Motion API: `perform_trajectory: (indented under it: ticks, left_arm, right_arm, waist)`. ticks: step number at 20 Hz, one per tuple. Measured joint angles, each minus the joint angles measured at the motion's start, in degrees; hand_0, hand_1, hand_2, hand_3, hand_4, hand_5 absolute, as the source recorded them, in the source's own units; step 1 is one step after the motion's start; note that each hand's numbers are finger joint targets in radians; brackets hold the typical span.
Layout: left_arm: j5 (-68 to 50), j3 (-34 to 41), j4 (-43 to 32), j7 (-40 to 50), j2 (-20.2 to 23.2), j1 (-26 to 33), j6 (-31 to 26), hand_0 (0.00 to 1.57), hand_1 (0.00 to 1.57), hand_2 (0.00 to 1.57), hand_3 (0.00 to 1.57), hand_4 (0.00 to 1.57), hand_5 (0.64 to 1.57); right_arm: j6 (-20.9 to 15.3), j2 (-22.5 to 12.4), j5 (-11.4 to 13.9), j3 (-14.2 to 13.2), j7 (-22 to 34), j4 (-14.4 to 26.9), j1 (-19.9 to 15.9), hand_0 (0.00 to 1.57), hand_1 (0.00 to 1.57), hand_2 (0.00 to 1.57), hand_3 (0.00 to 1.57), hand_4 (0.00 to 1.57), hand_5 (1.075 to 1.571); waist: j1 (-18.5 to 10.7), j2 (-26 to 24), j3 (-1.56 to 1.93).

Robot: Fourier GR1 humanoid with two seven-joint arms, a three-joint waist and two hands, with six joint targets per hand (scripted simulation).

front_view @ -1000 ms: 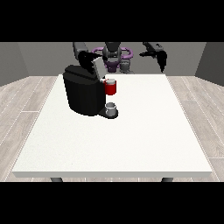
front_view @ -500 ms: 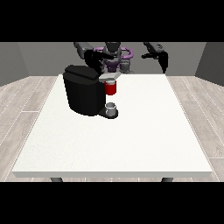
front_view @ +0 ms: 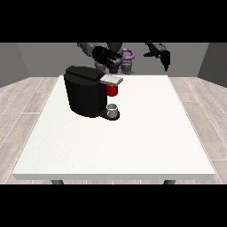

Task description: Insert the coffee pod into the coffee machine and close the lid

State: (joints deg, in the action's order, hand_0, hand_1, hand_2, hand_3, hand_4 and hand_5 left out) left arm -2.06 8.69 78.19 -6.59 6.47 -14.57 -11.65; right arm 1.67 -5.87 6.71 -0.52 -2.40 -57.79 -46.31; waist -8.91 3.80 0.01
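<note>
The black coffee machine stands on the white table, left of the middle. A flat grey lid juts out from its top towards the right. Under the lid is a red thing at the machine. A small grey thing rests on the machine's base below it. The hand at the view's left hovers above and behind the machine's top, its fingers spread straight and touching nothing. The hand at the view's right hangs high past the table's far edge with relaxed fingers and holds nothing.
The robot's body stands behind the table's far edge. The table's near edge runs along the bottom, with wooden floor on both sides.
The hand at the view's left has risen from behind the machine and shifted right, above its top. The hand at the view's right has barely moved.
</note>
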Motion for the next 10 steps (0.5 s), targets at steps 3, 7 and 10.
perform_trajectory:
  ticks: [3,7,10]
  left_arm:
    - [0.6,-0.3,0.0,-1.9,-0.6,1.0,0.8,0.0,0.0,0.0,0.0,0.14,1.571]
    - [0.1,0.1,-1.6,-3.6,-1.1,2.3,0.9,0.0,0.0,0.0,0.0,0.19,1.571]
    - [0.7,0.2,-2.6,-4.4,-1.5,4.1,1.8,0.0,0.0,0.0,0.0,0.19,1.571]
  right_arm:
    - [2.0,0.9,-0.9,0.3,-2.0,-0.9,1.0,0.0,0.0,0.0,0.0,0.26,1.571]
    - [1.9,3.8,-3.3,4.6,-5.6,-4.0,7.2,0.0,0.0,0.0,0.0,0.29,1.571]
    - [1.2,4.9,-6.6,6.4,-6.4,-6.4,12.6,0.0,0.0,0.0,0.0,0.16,1.571]
  waist:
    - [1.1,-0.8,0.0]
    - [3.4,-3.4,-0.02]
    - [5.4,-5.9,-0.01]
